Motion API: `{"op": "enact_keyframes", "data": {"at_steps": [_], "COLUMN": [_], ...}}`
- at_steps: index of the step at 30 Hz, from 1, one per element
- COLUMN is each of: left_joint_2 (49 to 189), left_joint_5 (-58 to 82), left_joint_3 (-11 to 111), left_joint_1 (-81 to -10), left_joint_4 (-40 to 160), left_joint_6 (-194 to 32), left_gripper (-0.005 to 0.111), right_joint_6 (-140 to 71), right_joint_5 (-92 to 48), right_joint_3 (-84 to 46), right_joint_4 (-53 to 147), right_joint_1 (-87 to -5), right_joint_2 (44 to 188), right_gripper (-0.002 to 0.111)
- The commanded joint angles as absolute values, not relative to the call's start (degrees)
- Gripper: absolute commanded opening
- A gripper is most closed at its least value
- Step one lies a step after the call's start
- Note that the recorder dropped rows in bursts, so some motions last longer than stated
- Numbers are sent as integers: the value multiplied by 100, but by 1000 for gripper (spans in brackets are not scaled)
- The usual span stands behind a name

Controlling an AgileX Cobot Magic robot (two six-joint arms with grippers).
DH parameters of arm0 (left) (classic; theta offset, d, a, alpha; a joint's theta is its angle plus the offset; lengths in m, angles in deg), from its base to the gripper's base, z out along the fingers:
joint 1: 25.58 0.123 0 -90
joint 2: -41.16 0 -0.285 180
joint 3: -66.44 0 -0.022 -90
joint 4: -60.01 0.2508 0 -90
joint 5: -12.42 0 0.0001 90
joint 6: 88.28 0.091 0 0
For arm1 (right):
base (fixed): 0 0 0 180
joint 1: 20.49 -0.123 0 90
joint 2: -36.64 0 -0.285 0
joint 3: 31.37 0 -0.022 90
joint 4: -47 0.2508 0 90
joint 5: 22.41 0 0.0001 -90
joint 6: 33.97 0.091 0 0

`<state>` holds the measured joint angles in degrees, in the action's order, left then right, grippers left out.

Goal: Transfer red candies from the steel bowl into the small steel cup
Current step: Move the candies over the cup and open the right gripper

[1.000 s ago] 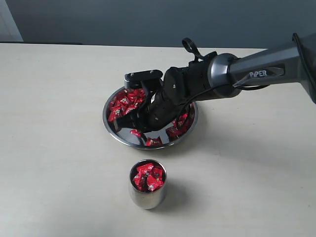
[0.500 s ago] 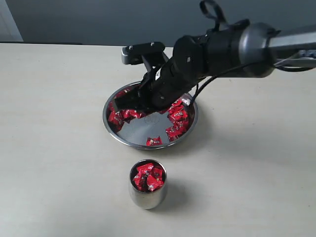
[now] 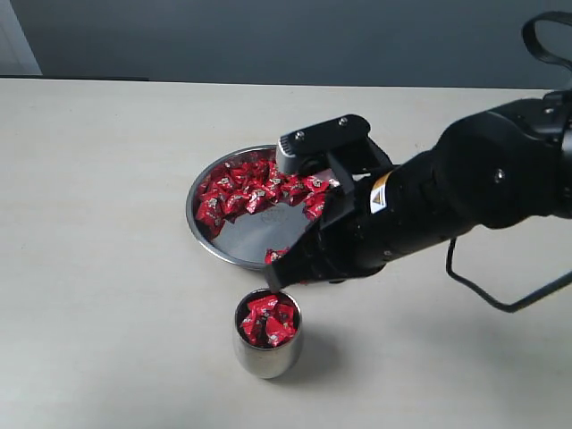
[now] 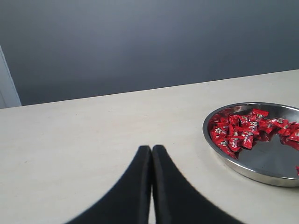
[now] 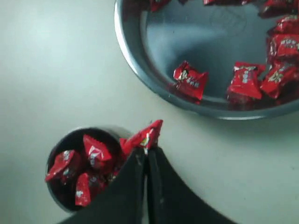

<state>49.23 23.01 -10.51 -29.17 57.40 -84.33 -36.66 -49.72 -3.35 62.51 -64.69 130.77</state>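
With right gripper (image 5: 147,154) clamped tight on one red candy (image 5: 144,136) — swung from steel bowl (image 3: 190,213) to just over small steel cup (image 3: 265,359); release due next.

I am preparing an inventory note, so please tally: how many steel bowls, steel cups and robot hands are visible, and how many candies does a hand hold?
steel bowl: 1
small steel cup: 1
robot hands: 2, the left hand and the right hand
red candy pinched in the right hand: 1
Total: 5
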Motion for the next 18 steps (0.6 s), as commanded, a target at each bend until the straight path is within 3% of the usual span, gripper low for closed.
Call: {"op": "enact_keyframes", "data": {"at_steps": [1,18], "left_joint_2": [4895,4895], "left_joint_5": [2269,2283], "left_joint_3": [-1077,-1077], "left_joint_1": [-2914,-2914], "left_joint_4": [5733,5733], "left_joint_6": [-8438,-8438], "left_gripper": [2,2], "right_joint_6": [-3698,-3698], "right_joint_5": [-4738,-4796], "right_joint_3": [-162,-134], "right_joint_4": [6335,6707], "right_joint_1": [-6651,-6922], "right_joint_2": [12996,12996], "right_gripper": [0,0]}}
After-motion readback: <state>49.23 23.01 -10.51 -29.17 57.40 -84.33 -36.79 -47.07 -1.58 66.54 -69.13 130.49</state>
